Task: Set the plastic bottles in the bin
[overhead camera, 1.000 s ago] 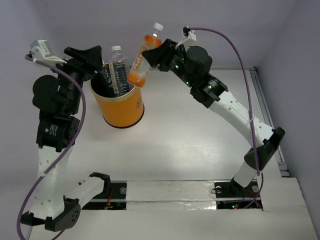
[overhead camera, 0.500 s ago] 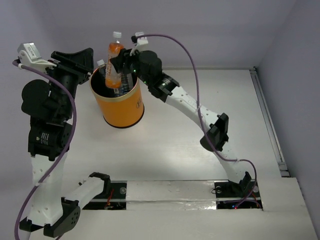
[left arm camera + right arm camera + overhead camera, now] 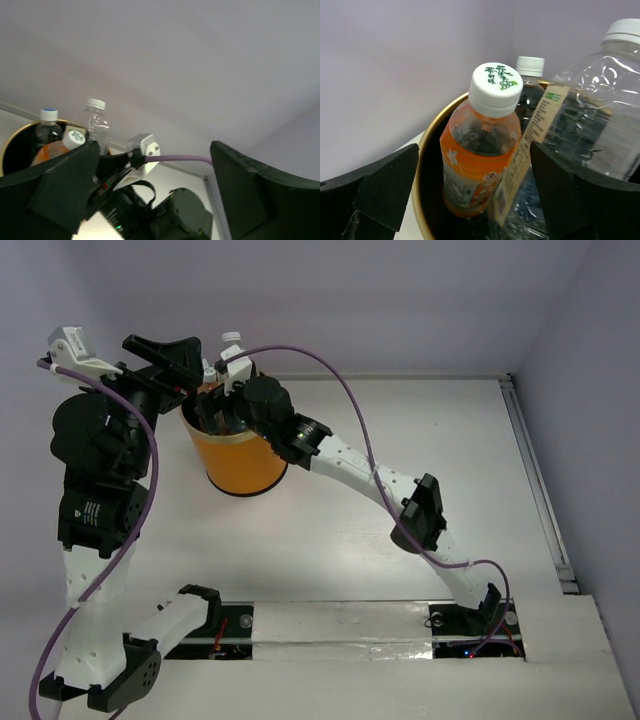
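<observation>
Right wrist view: orange bottle (image 3: 479, 165) stands upright inside the bin (image 3: 422, 160). It has a white cap printed in green, a clear neck and an orange label. Spread wide, the right gripper (image 3: 475, 192) has 1 black finger on each side of the bottle. A gap shows at the left finger, and it grips nothing.

2 more bottles share the bin. A big clear ribbed bottle (image 3: 592, 125) with a pale paper label is just beside the orange one. A dark bottle (image 3: 527, 85) with a white cap is behind.

Bin: round, orange-yellow wall, black inside, thin pale rim. It sits far left on the white table (image 3: 420, 460), near the lilac wall (image 3: 400, 300).

Top view: the right wrist covers most of the bin mouth, and a purple cable (image 3: 335, 380) arches over it. At the bin's left rim the left gripper (image 3: 155, 170) hangs with fingers far apart, empty.

Against 0.5 s ago: the orange bottle was held nearly upright at the bin mouth and is now down in the bin. The right wrist is lower.
</observation>
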Controlling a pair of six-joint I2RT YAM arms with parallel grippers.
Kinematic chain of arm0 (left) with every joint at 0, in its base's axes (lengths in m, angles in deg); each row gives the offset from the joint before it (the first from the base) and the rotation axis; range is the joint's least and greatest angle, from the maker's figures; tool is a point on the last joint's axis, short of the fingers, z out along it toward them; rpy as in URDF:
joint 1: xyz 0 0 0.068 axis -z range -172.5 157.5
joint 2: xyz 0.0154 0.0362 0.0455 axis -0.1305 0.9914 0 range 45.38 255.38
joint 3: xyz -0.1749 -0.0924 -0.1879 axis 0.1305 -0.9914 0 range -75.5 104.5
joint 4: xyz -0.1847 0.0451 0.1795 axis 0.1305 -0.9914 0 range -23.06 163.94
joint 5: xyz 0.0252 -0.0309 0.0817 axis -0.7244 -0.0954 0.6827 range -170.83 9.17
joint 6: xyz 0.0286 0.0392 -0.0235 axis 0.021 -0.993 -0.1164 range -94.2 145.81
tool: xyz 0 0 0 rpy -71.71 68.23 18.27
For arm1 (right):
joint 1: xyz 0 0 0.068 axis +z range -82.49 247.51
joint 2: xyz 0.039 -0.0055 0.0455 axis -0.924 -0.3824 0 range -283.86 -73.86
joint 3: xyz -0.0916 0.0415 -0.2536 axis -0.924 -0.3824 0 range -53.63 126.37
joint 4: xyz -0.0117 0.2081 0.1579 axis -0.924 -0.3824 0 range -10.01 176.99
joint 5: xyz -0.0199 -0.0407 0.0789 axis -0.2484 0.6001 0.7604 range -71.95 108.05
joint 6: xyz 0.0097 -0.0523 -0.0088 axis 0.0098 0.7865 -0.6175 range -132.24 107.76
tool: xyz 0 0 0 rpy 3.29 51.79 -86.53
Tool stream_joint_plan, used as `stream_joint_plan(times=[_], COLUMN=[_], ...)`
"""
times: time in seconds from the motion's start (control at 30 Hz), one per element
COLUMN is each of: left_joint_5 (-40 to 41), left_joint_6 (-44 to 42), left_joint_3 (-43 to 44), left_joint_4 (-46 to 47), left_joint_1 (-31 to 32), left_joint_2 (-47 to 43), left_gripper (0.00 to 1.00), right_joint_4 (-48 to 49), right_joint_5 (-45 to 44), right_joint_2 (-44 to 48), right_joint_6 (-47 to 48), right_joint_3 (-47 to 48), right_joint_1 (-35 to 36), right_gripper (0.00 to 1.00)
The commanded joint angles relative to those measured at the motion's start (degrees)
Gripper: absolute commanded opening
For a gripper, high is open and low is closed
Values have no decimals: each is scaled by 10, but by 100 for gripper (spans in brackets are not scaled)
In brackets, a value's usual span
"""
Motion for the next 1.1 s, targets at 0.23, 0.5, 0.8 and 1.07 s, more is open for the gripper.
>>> stream_joint_plan(times=[0.23, 0.5, 0.8, 1.07], left_joint_5=[16, -42, -73, -124], left_joint_6=[-27, -1, -2, -14], left_joint_3=[65, 5, -100, -107], left_joint_4=[-22, -10, -9, -37], left_joint_1=[1, 1, 1, 1], left_joint_2=[-1, -9, -97, -93], left_gripper=[99, 99, 99, 99], right_joint_4=[11, 94, -88, -321], right_joint_5=[32, -22, -285, -389], right_joint_2=[130, 461, 964, 1143], right_joint_6=[-85, -132, -268, -410], right_joint_3=[1, -325, -771, -789], right_joint_1=[-4, -4, -4, -4], right_gripper=[100, 73, 3, 97])
